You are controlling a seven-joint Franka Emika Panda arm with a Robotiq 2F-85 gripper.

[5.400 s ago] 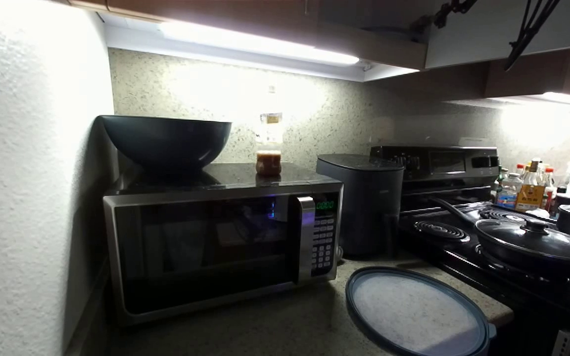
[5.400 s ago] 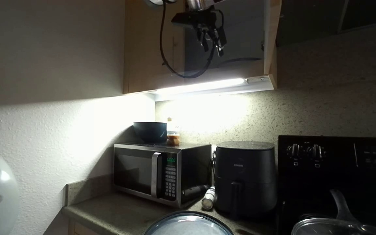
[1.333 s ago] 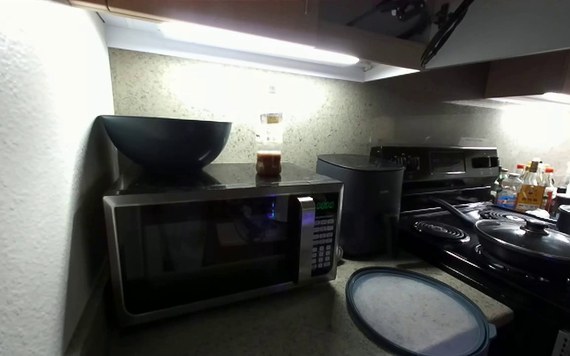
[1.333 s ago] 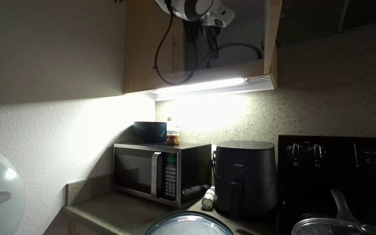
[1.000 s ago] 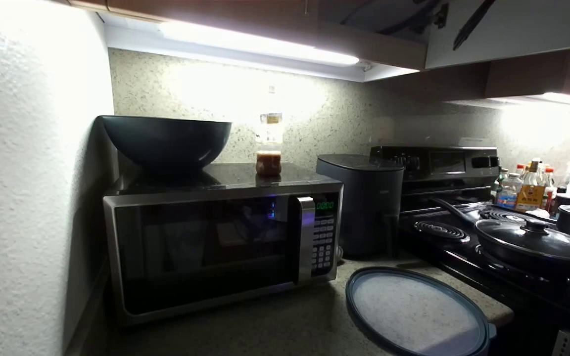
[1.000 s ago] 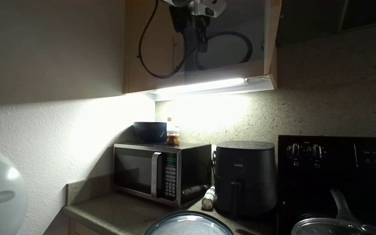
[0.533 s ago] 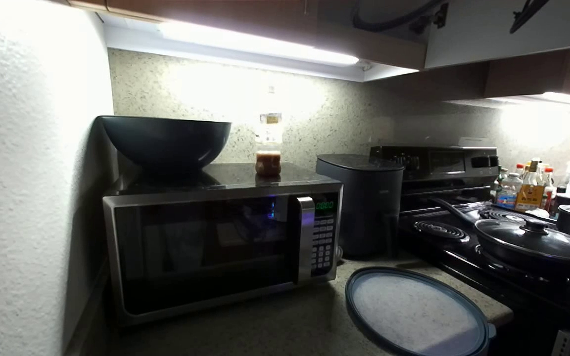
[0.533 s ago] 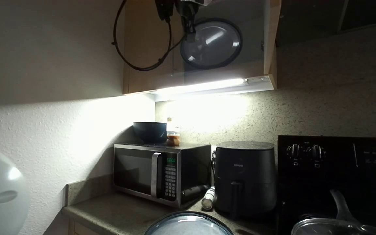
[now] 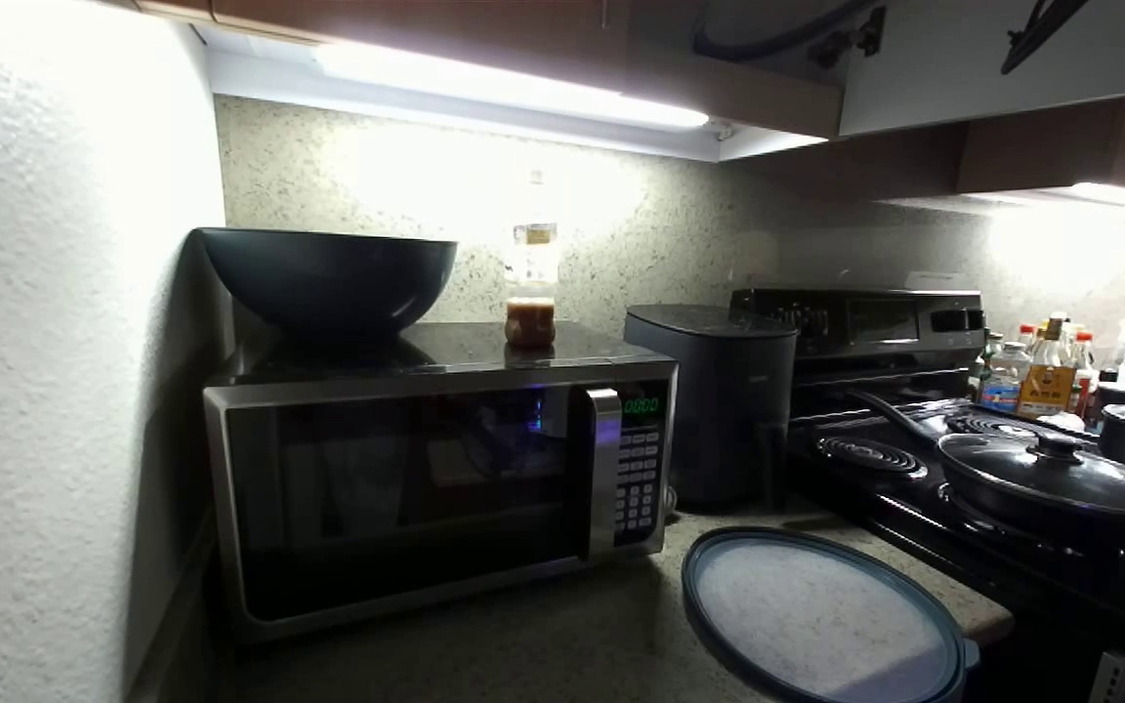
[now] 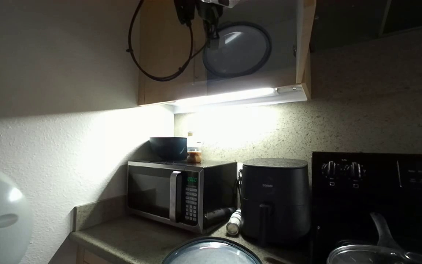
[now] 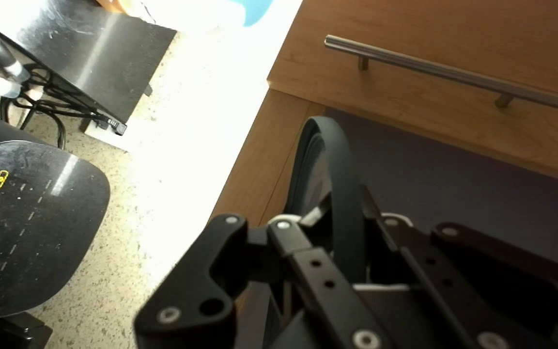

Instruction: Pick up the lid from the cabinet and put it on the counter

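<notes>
My gripper (image 11: 346, 206) is shut on the lid, its fingers on either side of the grey-blue rim (image 11: 339, 165) in the wrist view. In an exterior view the held lid (image 10: 242, 51) stands tilted up at the opening of the cabinet (image 10: 269, 79), with the gripper (image 10: 214, 40) at its left edge. How far out of the cabinet it is I cannot tell. Below lies the counter (image 10: 137, 234). A near-identical round lid or covered container (image 9: 821, 615) rests on it, cut off by the picture's lower edge in both exterior views.
A microwave (image 10: 159, 194) with a dark bowl (image 10: 167, 147) and a bottle (image 10: 194, 156) on top stands on the counter. Beside it are an air fryer (image 10: 275, 201) and the stove (image 9: 875, 391) with a lidded pan (image 9: 1061, 478). The raised cabinet door (image 9: 1012, 68) hangs overhead.
Several seconds ago the gripper stood open and held nothing. During the last second it has moved left and up with the lid, whose face has swung into view. The gripper is still moving.
</notes>
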